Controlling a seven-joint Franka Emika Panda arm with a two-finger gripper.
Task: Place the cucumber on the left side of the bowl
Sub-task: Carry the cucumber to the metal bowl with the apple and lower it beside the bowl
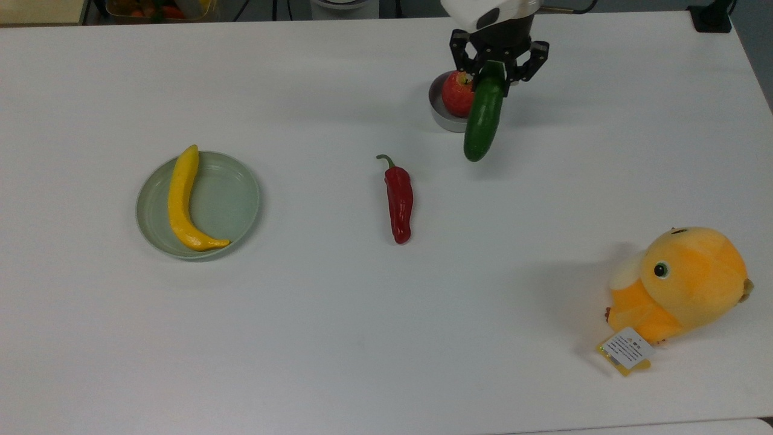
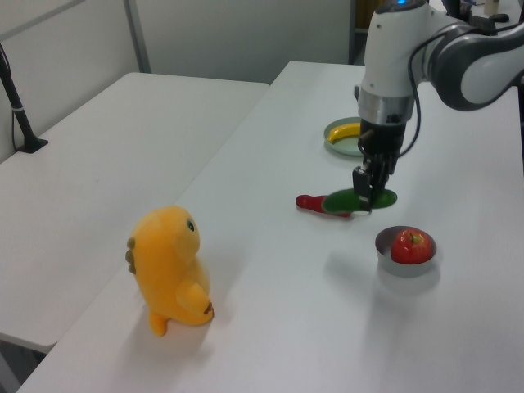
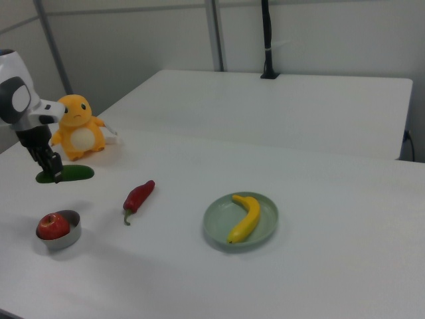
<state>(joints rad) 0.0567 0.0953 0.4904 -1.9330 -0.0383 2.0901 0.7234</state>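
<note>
A plain white counter (image 1: 338,338) carries everything. In the left view a second white counter (image 2: 98,164) stands alongside it, with grey partition walls behind; the right view shows a further white counter (image 3: 279,106) past the near one, with a dark post (image 3: 267,40) rising from its far edge.

The tool (image 1: 496,63) hangs above the counter with its two black fingers closed on one end of the cucumber (image 1: 483,118). The dark green cucumber is clear of the surface and held roughly level, as the left view (image 2: 359,199) and the right view (image 3: 66,174) show; in the top view its free end reaches from the tool toward the bottom of the picture.

The bowl (image 1: 444,118), small and grey, holds a red apple (image 1: 457,93). In the top view it lies just to the left of the tool, and the cucumber's gripped end overlaps its right rim. In the left view the bowl (image 2: 407,264) sits lower in the frame than the tool (image 2: 361,187).

In the top view, to the left of the tool and nearer the bottom edge lies a red chili (image 1: 398,199); farther left is a pale green plate (image 1: 232,199) carrying a yellow banana (image 1: 181,199). An orange plush toy (image 1: 682,284) sits well away, toward the top view's lower right.
</note>
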